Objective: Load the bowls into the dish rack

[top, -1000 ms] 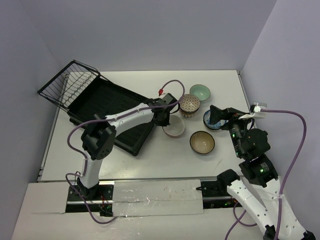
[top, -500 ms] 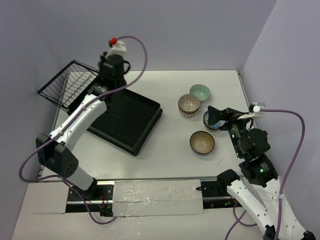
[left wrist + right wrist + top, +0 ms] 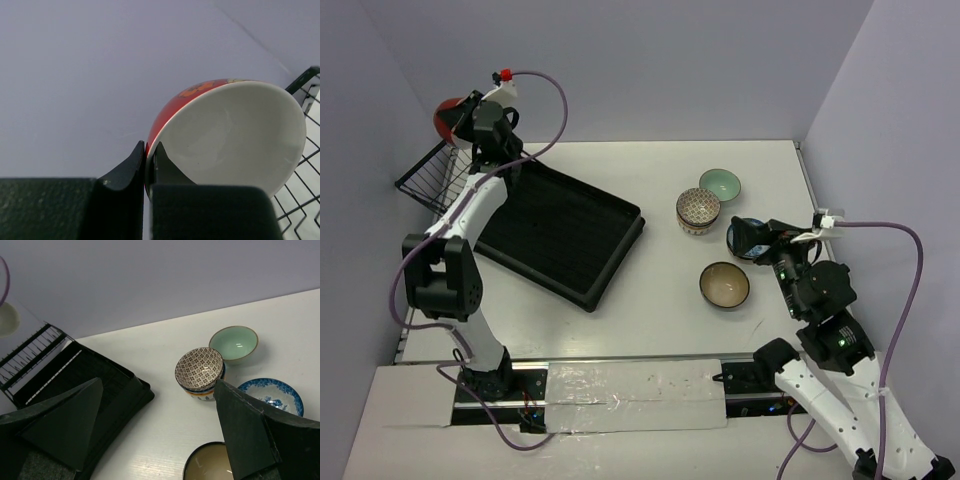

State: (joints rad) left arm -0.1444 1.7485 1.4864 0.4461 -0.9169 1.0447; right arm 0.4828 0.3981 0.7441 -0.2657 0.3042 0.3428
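Clock directions follow the top view, with 12 o'clock pointing away from the arm bases.

1. Right gripper (image 3: 752, 238): jaws spread wide, nothing between them; it hangs at the near right of the table (image 3: 650, 320), over the edge of the blue-and-white bowl (image 3: 738, 243).
2. Brown bowl (image 3: 724, 284): upright on the table, at 7 o'clock from the right gripper and near it.
3. Lattice bowl (image 3: 698, 208): at 11 o'clock from the brown bowl; nested on a second bowl whose rim shows beneath it.
4. Mint bowl (image 3: 720, 184): just beside the lattice bowl, at its 1 o'clock.
5. Dish rack (image 3: 560, 230): black ribbed tray lying at 9 o'clock from the bowls, holding no bowl; its wire basket (image 3: 435, 175) stands at the far left end.
6. Left gripper (image 3: 460, 118): raised above the wire basket, at its 12 o'clock; jaws pinched narrow on the rim of the red bowl (image 3: 230, 135), which is tilted on edge with its white inside showing.
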